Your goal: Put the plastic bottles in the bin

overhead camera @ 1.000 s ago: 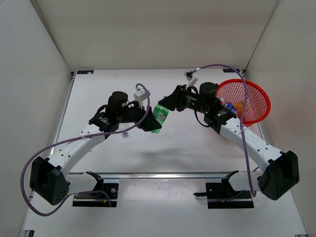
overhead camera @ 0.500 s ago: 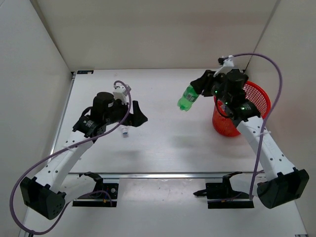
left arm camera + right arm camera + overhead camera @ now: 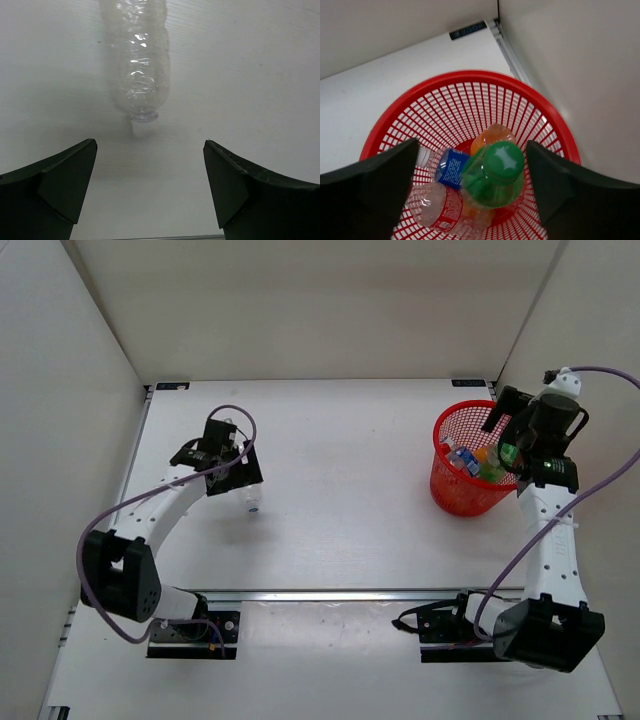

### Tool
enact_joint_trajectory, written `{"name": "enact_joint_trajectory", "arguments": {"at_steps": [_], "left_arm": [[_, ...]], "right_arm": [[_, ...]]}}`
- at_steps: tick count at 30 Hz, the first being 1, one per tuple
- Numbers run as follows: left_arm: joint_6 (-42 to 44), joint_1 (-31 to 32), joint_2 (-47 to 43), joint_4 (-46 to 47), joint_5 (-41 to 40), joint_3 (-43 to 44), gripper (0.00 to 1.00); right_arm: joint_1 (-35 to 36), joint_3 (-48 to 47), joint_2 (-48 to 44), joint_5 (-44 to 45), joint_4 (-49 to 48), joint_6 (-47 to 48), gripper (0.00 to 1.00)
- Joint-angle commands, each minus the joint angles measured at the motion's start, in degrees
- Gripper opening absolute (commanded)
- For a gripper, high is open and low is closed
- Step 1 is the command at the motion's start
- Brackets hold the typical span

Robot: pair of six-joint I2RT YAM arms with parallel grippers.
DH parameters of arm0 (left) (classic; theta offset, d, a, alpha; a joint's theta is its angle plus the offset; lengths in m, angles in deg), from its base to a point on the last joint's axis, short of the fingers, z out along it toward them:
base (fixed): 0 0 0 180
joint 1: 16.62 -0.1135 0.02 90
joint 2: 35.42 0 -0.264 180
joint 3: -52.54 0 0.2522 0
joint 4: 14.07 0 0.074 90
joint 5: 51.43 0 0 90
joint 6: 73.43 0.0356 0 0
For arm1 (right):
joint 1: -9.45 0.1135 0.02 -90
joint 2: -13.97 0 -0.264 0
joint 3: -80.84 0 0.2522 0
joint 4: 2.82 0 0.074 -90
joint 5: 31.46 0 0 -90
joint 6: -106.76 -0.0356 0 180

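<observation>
Green bottle (image 3: 495, 172) has dropped into the bin (image 3: 460, 107), seemingly released; left claw (image 3: 150, 145), right claw (image 3: 471, 145) apart.

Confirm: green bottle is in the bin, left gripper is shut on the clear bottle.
Wrong: the left gripper is open, the clear bottle lying free ahead of it, per the left wrist view. The green bottle is in the bin.
</observation>
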Motion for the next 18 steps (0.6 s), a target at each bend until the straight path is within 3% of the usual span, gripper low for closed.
{"name": "enact_joint_trajectory", "arguments": {"at_steps": [1, 8, 15, 18], "left_arm": [[-1.3, -1.0, 2.3, 1.2, -4.9, 0.7, 0.99], [-0.1, -3.1, 12.4, 6.1, -2.1, 5.2, 0.99], [0.1, -3.4, 21.6, 8.1, -1.1, 8.3, 0.98], [1.2, -4.1, 25.4, 8.9, 0.1, 9.0, 0.89]], "right_arm": [[0.2, 0.3, 1.3, -0.2, 0.8, 2.5, 0.98], [4.3, -4.9, 1.8, -0.6, 2.3, 3.5, 0.99], [7.1, -2.2, 0.0, -3.2, 0.6, 3.8, 1.0], [7.7, -0.2, -0.4, -6.9, -1.8, 3.8, 0.99]]}}
